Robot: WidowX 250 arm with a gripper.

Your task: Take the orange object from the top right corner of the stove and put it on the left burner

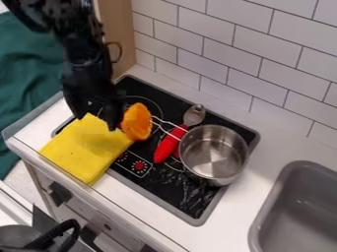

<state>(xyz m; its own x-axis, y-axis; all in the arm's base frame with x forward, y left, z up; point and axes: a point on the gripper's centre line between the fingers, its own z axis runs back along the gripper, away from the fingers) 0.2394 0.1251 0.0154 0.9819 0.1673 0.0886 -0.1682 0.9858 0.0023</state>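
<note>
Hand beside orange object, at left burner; cannot tell whether it grips or is spread. If gripping, best settle the piece gently within the ring, clear of yellow cloth and wire handle, then release and lift straight up.

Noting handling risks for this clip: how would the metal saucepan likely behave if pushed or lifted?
The saucepan looks like thin, empty metal, so it is probably stiff and fairly light for its size. Its smooth, shiny wall may be slippery to grip. Its wire handle crosses the red-handled spoon, so a push might drag the spoon too.
</note>
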